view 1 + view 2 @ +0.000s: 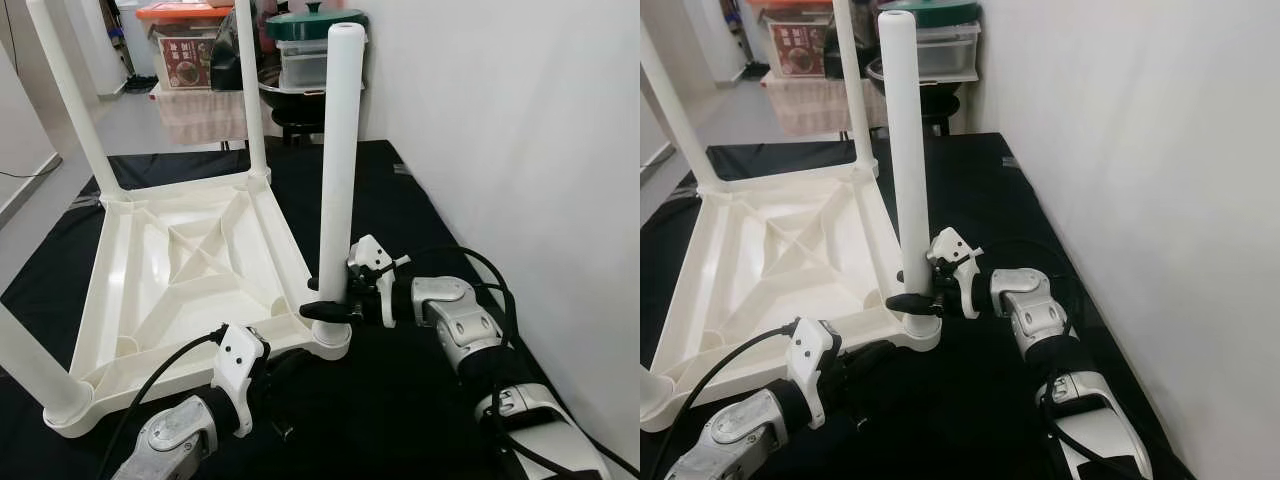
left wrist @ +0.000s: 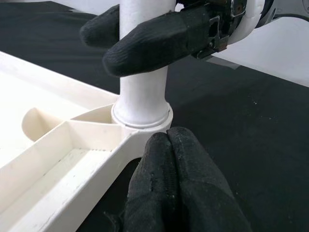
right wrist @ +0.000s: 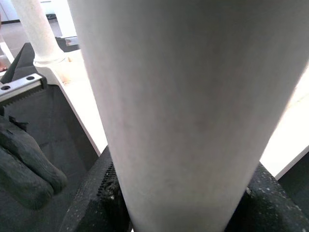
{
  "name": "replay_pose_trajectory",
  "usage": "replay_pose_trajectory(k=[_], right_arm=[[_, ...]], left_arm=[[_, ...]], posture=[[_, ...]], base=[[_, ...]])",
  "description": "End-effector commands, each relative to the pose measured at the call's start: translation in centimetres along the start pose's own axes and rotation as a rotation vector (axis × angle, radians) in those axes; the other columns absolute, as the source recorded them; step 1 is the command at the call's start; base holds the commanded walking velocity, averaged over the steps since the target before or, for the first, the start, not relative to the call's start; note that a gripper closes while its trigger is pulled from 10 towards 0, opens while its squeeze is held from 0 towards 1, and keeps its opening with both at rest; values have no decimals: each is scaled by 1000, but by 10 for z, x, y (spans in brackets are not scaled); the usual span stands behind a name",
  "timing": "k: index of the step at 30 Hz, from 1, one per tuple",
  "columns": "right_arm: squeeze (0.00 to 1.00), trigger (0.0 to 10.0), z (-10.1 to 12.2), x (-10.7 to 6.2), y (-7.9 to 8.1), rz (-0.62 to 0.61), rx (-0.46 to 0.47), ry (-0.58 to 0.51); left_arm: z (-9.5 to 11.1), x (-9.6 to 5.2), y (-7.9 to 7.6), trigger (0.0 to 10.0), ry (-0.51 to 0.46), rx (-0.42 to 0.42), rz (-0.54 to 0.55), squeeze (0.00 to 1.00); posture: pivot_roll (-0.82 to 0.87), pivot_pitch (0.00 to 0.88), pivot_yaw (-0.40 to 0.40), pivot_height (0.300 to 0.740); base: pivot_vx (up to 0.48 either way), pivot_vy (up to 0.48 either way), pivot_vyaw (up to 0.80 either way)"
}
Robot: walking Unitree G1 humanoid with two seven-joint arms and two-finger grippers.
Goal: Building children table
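The right gripper [image 1: 325,311] is clamped around the lower part of an upright white table leg [image 1: 338,150], one black finger on each side of the tube, just above the corner socket [image 1: 330,340] in which the leg stands. In the right wrist view the leg [image 3: 183,111] passes between the two fingers [image 3: 91,203], which press against its sides.

The left gripper [image 2: 178,193] has its two fingers pressed together with nothing between them. Its tips lie just short of the outer edge of the same corner socket [image 2: 142,113], below the right gripper's fingers [image 2: 145,41].

The socket belongs to an upside-down white plastic tabletop [image 1: 190,270], whose ribbed underside faces up. The tabletop lies on a black mat [image 1: 400,400], beside a white wall [image 1: 520,150]. Three more white legs stand in its other corners: two at the far corners [image 1: 250,90] [image 1: 75,100] and one at the near corner on the robot's left [image 1: 30,365].

Beyond the tabletop's far edge, against the wall, stand stacked storage boxes [image 1: 190,50] and a dark pot with a green lid [image 1: 315,25].
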State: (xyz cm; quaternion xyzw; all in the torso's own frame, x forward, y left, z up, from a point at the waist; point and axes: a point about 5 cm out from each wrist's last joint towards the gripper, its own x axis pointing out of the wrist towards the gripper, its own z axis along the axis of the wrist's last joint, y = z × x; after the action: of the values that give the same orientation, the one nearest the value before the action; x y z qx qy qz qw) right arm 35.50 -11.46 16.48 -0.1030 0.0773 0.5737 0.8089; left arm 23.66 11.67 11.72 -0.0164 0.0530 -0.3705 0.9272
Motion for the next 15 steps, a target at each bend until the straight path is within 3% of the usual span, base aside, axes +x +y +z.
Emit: replay_pose_trajectory(k=[1, 3, 6, 7, 8, 9, 10, 11, 12, 13, 14, 15], right_arm=[[0, 0, -7, -5, 0, -6, -7, 17], [0, 0, -12, -8, -2, -46, -16, 39], [0, 0, -31, -14, -5, -240, -17, 127], [0, 0, -40, -6, 1, -452, 56, 120], [0, 0, -40, -6, 1, -452, 56, 120], [0, 0, -44, 0, 14, -605, 146, 83], [0, 0, -44, 0, 14, -605, 146, 83], [0, 0, -46, 10, 38, -656, 244, 46], [0, 0, -34, 18, 55, -641, 130, 46], [0, 0, -34, 18, 55, -641, 130, 46], [0, 0, -24, 25, 67, -585, 23, 41], [0, 0, -22, 24, 55, -561, 85, -6]], left_arm=[[0, 0, -3, 10000, 4, 1, -4, 0], [0, 0, -3, 10000, 3, 0, -5, 0], [0, -2, -3, 10000, 0, -1, -3, 0], [1, -2, -2, 10000, -1, -1, -2, 0], [1, -2, -2, 10000, -1, -1, -2, 0], [2, -3, -1, 10000, -2, -2, -1, 0], [2, -3, -1, 10000, -2, -2, -1, 0], [2, -3, -1, 10000, -2, -2, -1, 0], [2, -3, 1, 10000, -1, 0, -1, 0], [2, -3, 1, 10000, -1, 0, -1, 0], [3, -3, 2, 10000, -1, 2, -1, 0], [3, 0, 2, 10000, 0, 3, -5, 0]], posture=[[-12, 43, -25, 740], [-18, 46, -25, 740], [-28, 52, -28, 740], [-39, 59, -26, 740], [-39, 59, -26, 740], [-38, 62, -25, 740], [-38, 62, -25, 740], [-37, 74, -18, 740], [-64, 70, 2, 740], [-64, 70, 2, 740], [-64, 70, 2, 740], [-54, 54, -14, 740]], base=[[0, 0, 0], [0, 0, 0], [0, 0, 0], [0, 0, 0], [0, 0, 0], [0, 0, 0], [0, 0, 0], [0, 0, 0], [0, 0, 0], [0, 0, 0], [0, 0, 0], [0, 0, 0]])
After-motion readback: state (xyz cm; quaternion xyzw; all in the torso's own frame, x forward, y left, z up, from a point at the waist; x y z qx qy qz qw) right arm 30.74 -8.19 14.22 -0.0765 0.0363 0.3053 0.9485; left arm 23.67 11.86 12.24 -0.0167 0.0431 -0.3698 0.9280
